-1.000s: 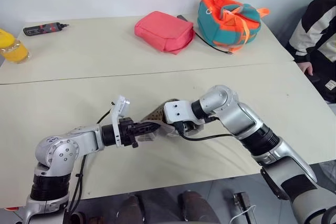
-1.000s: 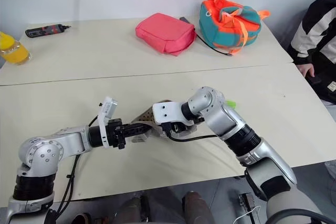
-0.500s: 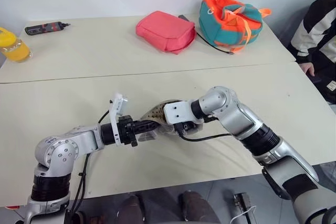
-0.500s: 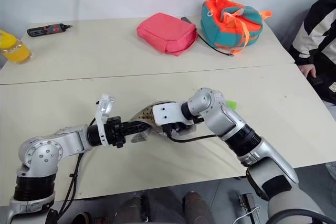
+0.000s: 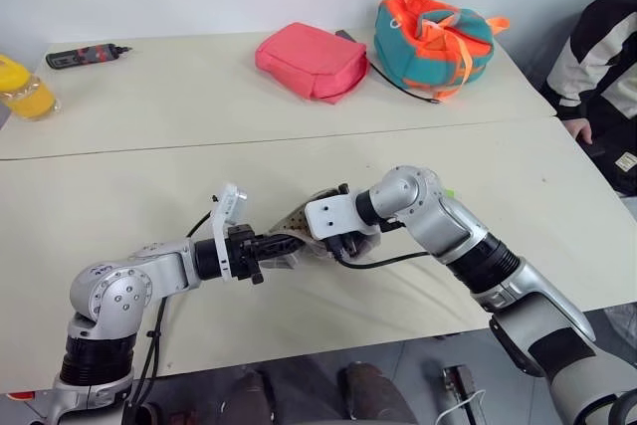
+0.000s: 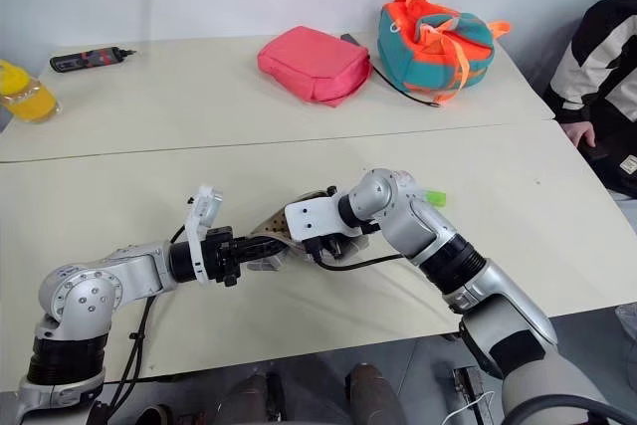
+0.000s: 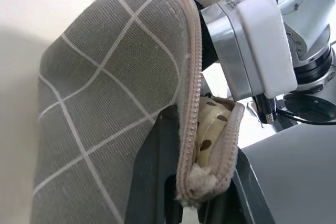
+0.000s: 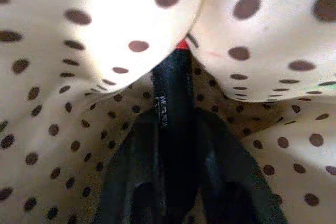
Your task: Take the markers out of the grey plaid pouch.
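I see the grey plaid pouch (image 7: 105, 114) held up off the desk (image 5: 129, 186) near the front middle, between my two arms. It's grey fabric with thin white grid lines, a beige zipper edge running along the open mouth, and a cream lining with brown dots showing inside. Its long axis runs roughly left-right across the scene, mouth toward the right arm, and it bulges upward rather than lying flat.

Left claw (image 5: 282, 244) is pressed together, pinching the zipper end of the pouch; in the left wrist view the fabric drapes over the black fingers (image 7: 152, 182).

Right claw (image 8: 173, 145) is pushed into the pouch mouth from the right. In the right wrist view its fingers sit either side of the black marker (image 8: 170, 98) inside the dotted lining, closed in on it. The marker is black-bodied with small pale print on the barrel and a bit of red showing at its far end. It points straight away from the claw, deeper into the pouch, long axis in line with the fingers.

A sliver of bright green (image 6: 435, 198) lies on the desk just beyond the right forearm; too little of it shows to say what it is.

Far side of the desk: pink pouch (image 5: 311, 59), teal-and-orange bag (image 5: 433, 39) to its right, black-and-red tool (image 5: 82, 55) far left, yellow bottle (image 5: 22, 87) at the left edge. A person's sleeve (image 5: 597, 57) is at the right edge.
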Controlling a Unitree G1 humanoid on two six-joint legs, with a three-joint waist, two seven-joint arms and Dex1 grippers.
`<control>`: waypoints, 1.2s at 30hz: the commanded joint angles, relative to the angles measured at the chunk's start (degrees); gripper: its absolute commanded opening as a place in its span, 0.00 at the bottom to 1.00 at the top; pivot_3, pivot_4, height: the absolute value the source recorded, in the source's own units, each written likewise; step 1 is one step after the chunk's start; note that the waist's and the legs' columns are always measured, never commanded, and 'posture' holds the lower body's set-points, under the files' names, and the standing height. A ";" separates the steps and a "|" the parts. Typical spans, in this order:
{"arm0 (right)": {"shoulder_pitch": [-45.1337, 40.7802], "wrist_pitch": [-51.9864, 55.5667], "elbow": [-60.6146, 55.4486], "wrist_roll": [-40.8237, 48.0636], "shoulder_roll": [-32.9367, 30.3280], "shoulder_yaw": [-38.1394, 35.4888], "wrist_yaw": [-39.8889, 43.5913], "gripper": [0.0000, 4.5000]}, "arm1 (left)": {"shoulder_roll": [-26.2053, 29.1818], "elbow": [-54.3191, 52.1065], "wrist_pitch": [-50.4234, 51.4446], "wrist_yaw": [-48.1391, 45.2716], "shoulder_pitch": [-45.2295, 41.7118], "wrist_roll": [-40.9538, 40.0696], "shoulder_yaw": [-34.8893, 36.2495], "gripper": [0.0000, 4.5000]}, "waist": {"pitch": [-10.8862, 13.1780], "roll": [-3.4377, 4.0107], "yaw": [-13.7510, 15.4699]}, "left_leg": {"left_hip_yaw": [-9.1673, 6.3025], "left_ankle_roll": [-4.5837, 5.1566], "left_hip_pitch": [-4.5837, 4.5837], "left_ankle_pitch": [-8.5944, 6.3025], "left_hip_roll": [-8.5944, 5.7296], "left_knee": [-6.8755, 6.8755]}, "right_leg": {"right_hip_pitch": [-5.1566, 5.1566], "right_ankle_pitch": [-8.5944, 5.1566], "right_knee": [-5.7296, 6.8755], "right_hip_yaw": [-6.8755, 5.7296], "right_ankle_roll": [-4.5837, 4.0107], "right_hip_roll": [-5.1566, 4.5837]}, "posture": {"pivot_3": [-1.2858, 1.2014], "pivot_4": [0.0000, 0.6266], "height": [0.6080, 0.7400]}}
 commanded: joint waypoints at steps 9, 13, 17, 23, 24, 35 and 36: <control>1.65 7.22 -6.37 5.64 -2.92 -5.49 5.03 0.13 | 1.87 -2.38 -2.13 -2.43 0.50 0.21 1.02 0.00 | 0.00 0.00 0.65 | 0.00 0.00 -0.04 0.00 -0.03 -0.07 | -0.06 0.00 -0.01 0.00 0.00 -0.02 | 0.52 0.24 1.00; 0.20 10.10 -9.36 10.01 -4.47 -10.56 5.47 0.13 | 3.90 -2.17 -3.65 -4.16 1.37 1.54 0.81 0.00 | 0.01 0.00 0.77 | 0.01 0.00 -0.07 0.00 -0.03 -0.20 | -0.15 0.00 -0.05 -0.01 0.00 -0.03 | 0.52 0.24 1.00; -0.74 12.11 -10.29 13.35 -5.96 -13.78 5.67 0.13 | 3.78 -0.61 -8.79 -3.92 -0.21 6.02 -0.20 0.00 | 0.01 0.00 0.77 | 0.04 0.00 -0.09 0.00 -0.05 -0.25 | -0.16 0.00 -0.13 -0.01 0.00 -0.04 | 0.52 0.24 1.00; -1.49 13.45 -10.25 16.35 -5.99 -15.80 4.24 0.13 | 1.65 2.09 -12.63 -2.75 -3.58 8.60 0.34 0.00 | 0.01 0.00 0.78 | 0.06 0.00 -0.12 0.00 -0.06 -0.28 | -0.18 0.00 -0.18 0.00 0.00 -0.04 | 0.52 0.24 1.00; -1.58 13.93 -10.15 16.79 -5.64 -16.33 3.62 0.13 | 1.67 2.22 -12.62 -3.08 -3.82 8.36 0.58 0.00 | 0.01 0.00 0.70 | 0.06 0.00 -0.13 0.00 -0.05 -0.28 | -0.19 0.00 -0.18 0.00 0.00 -0.03 | 0.52 0.24 1.00; -1.02 9.84 -5.94 14.63 -9.59 -14.94 2.75 0.13 | 3.13 4.11 -16.41 -2.22 -3.79 13.85 0.28 0.00 | 0.04 -0.01 0.90 | 0.10 -0.02 -0.17 0.00 -0.07 -0.37 | -0.36 0.00 -0.20 0.00 0.01 -0.07 | 0.52 0.24 1.00; -1.05 9.85 -5.99 15.13 -9.79 -15.26 2.92 0.13 | 2.76 5.06 -17.93 -1.54 -4.37 15.23 0.46 0.00 | 0.04 -0.01 0.95 | 0.10 -0.01 -0.18 0.00 -0.07 -0.35 | -0.35 0.00 -0.22 0.00 0.00 -0.07 | 0.52 0.24 1.00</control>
